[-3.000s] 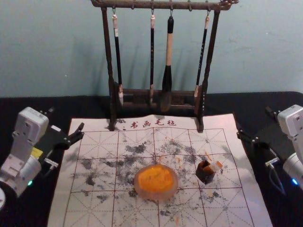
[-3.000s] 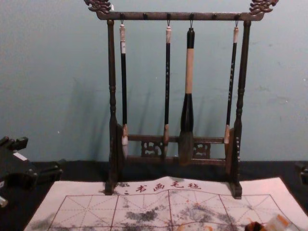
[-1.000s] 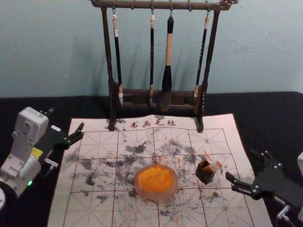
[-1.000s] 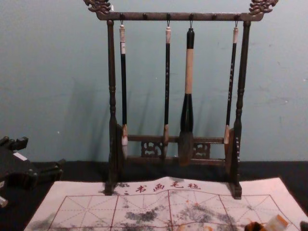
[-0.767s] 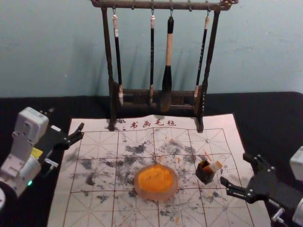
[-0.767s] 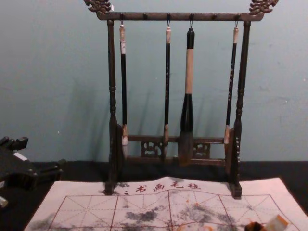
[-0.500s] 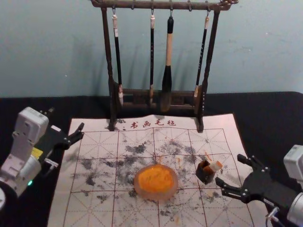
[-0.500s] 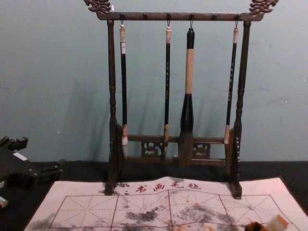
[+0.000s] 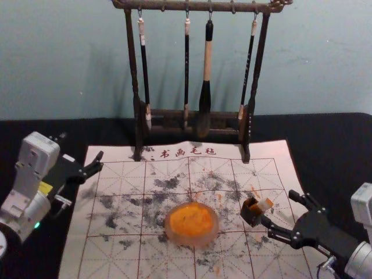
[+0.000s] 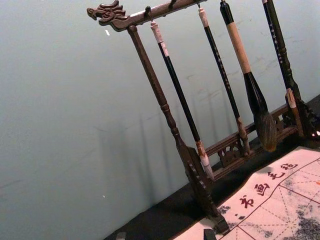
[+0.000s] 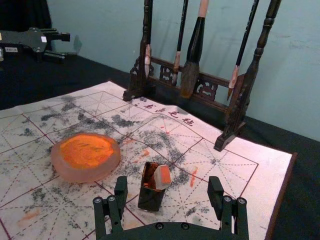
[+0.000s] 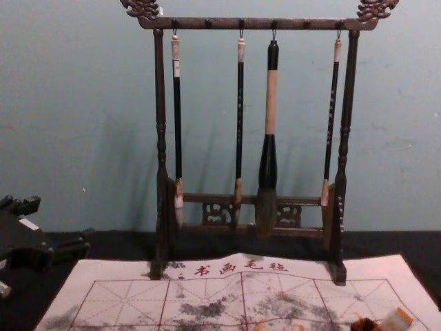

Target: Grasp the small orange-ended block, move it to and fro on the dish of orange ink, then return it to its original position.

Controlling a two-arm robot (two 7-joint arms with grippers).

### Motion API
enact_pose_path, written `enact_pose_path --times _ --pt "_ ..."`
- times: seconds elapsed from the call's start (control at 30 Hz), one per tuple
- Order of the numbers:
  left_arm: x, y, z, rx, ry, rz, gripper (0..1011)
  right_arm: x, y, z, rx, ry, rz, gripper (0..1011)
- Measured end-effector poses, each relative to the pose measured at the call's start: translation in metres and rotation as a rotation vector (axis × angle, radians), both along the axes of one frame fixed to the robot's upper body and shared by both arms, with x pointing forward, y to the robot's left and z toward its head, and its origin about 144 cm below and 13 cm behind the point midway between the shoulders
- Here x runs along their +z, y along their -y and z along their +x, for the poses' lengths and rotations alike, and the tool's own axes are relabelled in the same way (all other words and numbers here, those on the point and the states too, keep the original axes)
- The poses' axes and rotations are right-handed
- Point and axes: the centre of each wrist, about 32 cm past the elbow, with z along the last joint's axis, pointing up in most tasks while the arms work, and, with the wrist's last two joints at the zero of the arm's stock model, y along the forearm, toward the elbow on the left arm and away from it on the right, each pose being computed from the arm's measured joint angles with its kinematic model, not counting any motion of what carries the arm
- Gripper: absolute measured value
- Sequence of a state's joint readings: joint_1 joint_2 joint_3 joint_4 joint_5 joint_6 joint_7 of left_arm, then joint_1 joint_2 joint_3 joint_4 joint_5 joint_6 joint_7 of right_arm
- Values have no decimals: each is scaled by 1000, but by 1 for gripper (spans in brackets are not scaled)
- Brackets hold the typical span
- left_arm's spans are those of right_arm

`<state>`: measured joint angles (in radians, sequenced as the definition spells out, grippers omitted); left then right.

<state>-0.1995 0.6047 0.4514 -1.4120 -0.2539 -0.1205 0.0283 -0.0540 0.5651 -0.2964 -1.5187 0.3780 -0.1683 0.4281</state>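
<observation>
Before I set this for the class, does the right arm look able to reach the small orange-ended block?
Probably yes: the right tool faces the block, open, and nothing stands between, though the dark holder is close.

Gridded sheet (image 9: 122, 256) on black table (image 9: 334, 133).

Right gripper (image 9: 277, 207), jaws apart, near the orange-ended block (image 9: 265, 204) in a dark holder (image 9: 251, 215)

I reach my right gripper (image 9: 278, 207) in from the head view's right, its two fingers spread wide and slanting inward, holding nothing. My left gripper (image 9: 82, 146) is parked at the left, fingers apart too.
</observation>
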Motion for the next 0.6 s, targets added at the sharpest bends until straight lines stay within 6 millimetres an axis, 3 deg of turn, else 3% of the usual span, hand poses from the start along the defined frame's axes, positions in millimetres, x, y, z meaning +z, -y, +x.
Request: enact_pose_path --times 0.6 --pt "0 0 0 0 0 0 1001 -14 -2 3 -37 -10 39 1003"
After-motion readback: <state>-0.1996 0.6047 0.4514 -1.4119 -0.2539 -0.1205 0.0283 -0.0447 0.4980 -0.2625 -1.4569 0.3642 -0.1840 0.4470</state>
